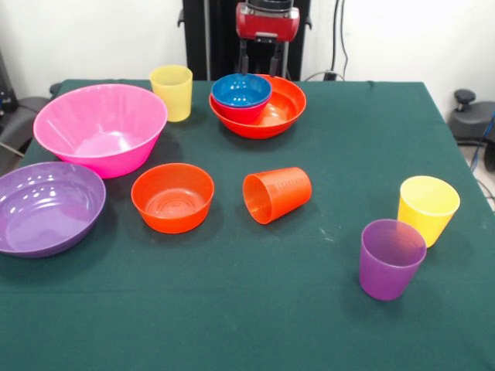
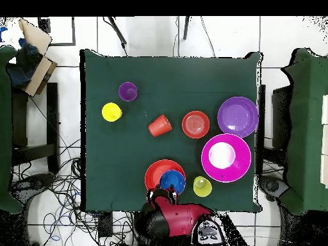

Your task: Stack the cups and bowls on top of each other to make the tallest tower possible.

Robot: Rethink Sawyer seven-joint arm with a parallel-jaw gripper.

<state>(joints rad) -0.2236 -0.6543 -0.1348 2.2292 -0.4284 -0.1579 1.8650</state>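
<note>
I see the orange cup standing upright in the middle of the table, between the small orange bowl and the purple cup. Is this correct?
Not quite. The orange cup is not upright: it lies on its side, with its open mouth facing the small orange bowl. The front view shows this clearly. The rest holds: it is in the middle of the table, between that bowl and the purple cup.

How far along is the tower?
Barely started. Done: the blue bowl sits in a magenta bowl inside the wide orange bowl. In hand: nothing; the gripper hangs above that nest. Left: the pink bowl is empty, and the orange cup lies on its side.
</note>
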